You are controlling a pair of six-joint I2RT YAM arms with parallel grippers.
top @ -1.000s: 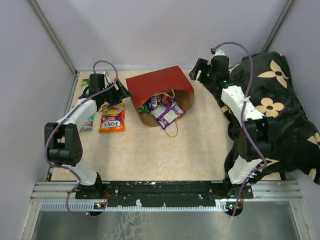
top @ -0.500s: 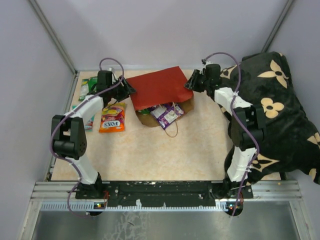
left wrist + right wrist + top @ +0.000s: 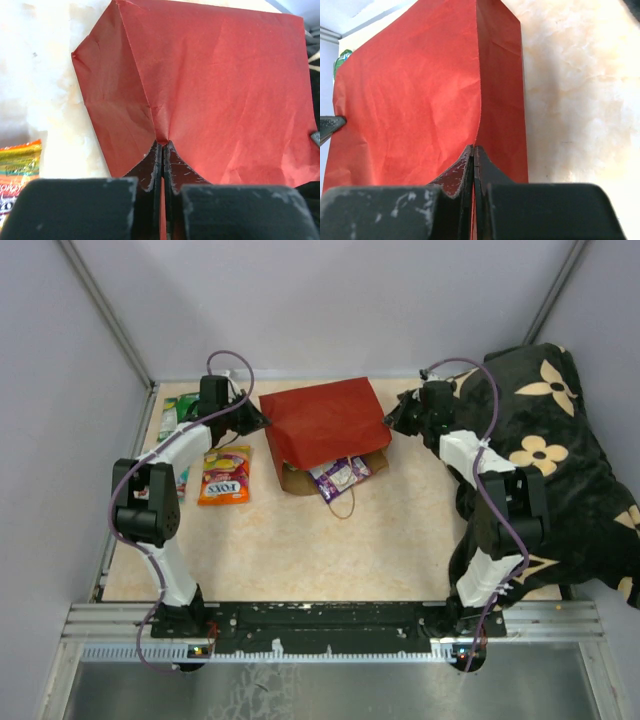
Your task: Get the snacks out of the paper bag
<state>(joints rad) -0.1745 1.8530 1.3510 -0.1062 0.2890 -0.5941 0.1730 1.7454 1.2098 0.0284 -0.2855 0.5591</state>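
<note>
The paper bag (image 3: 325, 425) lies red side up on the desk (image 3: 400, 530), with the left claw (image 3: 262, 422) clamped on its left edge and the right claw (image 3: 392, 422) clamped on its right edge. Purple snacks (image 3: 338, 476) poke from its mouth, and an orange packet (image 3: 224, 477) lies left of it.

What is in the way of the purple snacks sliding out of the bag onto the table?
Nothing visible. The purple packets poke from the paper bag at its open mouth; ahead lies table with only the thin string handle. The left claw and right claw pinch its red side edges.
</note>
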